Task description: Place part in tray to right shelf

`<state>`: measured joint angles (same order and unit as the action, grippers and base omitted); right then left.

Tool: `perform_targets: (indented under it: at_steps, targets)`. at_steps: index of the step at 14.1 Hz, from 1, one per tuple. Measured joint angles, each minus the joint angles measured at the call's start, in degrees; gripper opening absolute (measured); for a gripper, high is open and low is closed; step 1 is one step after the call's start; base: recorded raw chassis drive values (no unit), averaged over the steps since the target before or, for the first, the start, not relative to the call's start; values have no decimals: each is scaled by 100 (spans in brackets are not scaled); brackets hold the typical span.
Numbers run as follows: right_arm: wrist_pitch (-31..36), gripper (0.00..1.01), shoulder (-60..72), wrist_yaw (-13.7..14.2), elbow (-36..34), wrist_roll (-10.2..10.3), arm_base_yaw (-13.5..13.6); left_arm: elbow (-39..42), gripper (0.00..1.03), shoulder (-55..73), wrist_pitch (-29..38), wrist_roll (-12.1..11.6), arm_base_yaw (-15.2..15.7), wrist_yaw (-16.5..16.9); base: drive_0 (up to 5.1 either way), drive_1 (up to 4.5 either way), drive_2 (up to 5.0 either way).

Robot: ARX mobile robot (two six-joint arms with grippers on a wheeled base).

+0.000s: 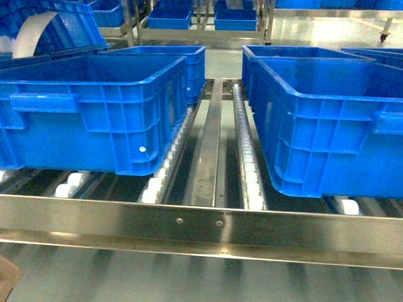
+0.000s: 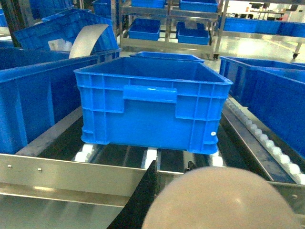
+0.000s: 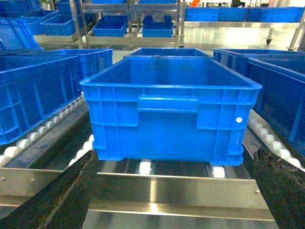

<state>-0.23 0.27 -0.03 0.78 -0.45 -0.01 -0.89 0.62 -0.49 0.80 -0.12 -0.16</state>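
roller rack (image 1: 208,145) fills the head view, steel front rail low in frame. two big blue crates: left crate (image 1: 94,113) in the left half, right crate (image 1: 327,126) in the right half, a gap of rollers between them. tray (image 2: 224,200): beige rounded rim at the bottom right of my left wrist view, beside one dark finger (image 2: 143,200); whether that pincer grips it, cannot tell. my right pincer (image 3: 176,200) stands wide, fingers at both lower corners. blue part not visible in any view.
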Motion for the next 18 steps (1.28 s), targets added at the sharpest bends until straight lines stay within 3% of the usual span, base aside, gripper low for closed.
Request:
perform_targets:
  at_steps: [18]
  targets:
    - [-7, 98, 0, 4, 0, 0, 0, 0, 12, 0, 4, -17, 0, 17, 427, -388, -19]
